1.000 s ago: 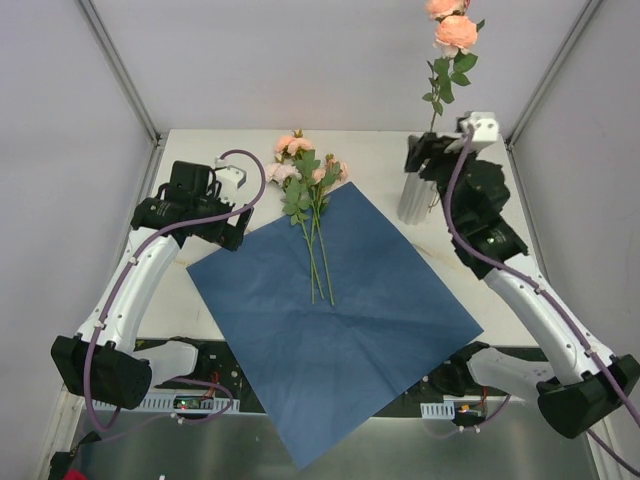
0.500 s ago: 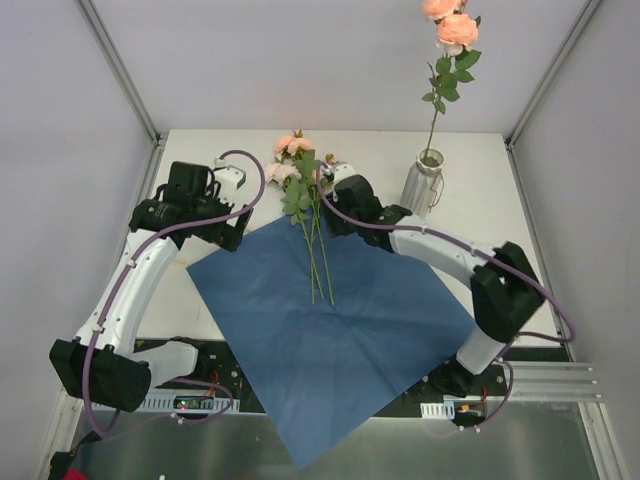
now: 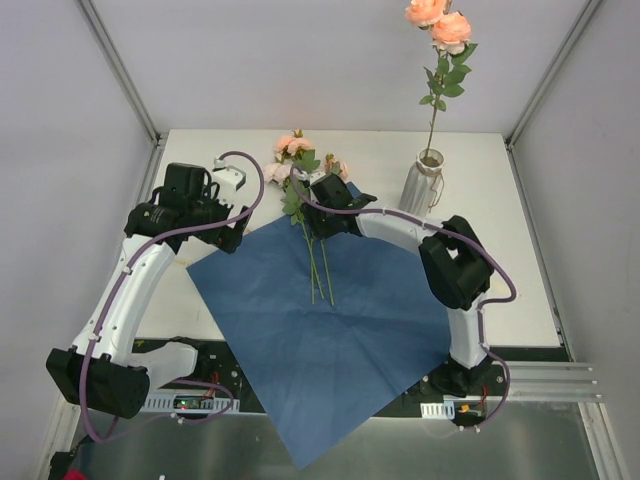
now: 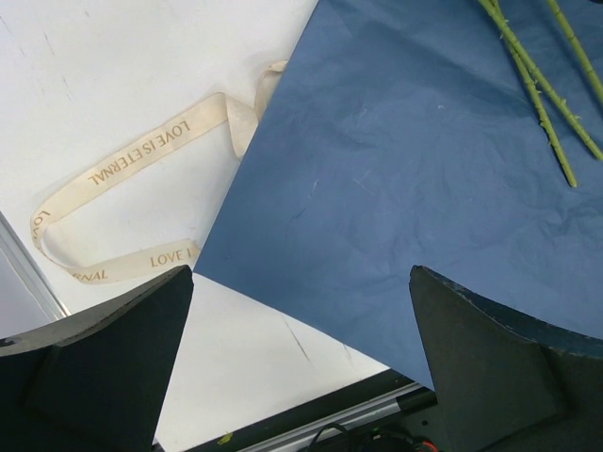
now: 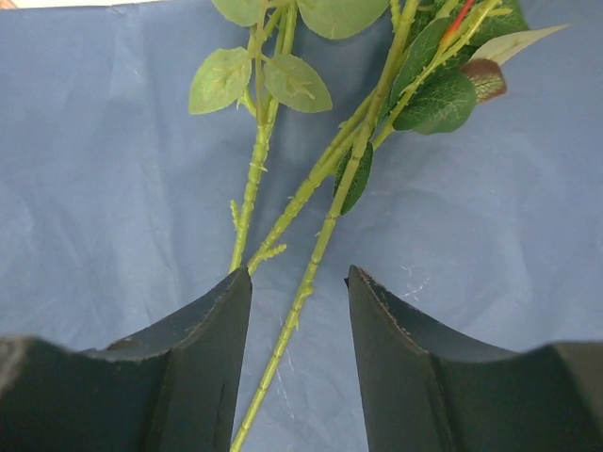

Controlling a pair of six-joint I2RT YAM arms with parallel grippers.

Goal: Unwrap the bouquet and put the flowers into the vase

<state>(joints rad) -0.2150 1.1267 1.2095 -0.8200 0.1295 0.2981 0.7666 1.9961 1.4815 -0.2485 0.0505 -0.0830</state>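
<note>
The bouquet lies unwrapped: the blue paper (image 3: pixel 345 320) is spread flat, and the flowers (image 3: pixel 300 160) lie across its far corner with their stems (image 3: pixel 318 265) on the sheet. One rose (image 3: pixel 440 25) stands in the whitish ribbed vase (image 3: pixel 420 190) at the back right. My right gripper (image 3: pixel 314 222) is low over the lying stems. In the right wrist view it is open (image 5: pixel 299 275), with one green stem (image 5: pixel 325 231) running between the fingers, untouched. My left gripper (image 3: pixel 228 232) hangs wide open (image 4: pixel 301 273) above the paper's left corner, holding nothing.
A cream ribbon (image 4: pixel 141 160) printed with words lies loose on the white table (image 3: pixel 500 270) beside the paper's left edge. The paper's near corner overhangs the table's front edge. Grey walls with metal rails close in the back and both sides.
My right arm left the vase, with the rose standing in it, and swung left and down over the lying stems, its jaws narrowing. The left arm has not moved.
</note>
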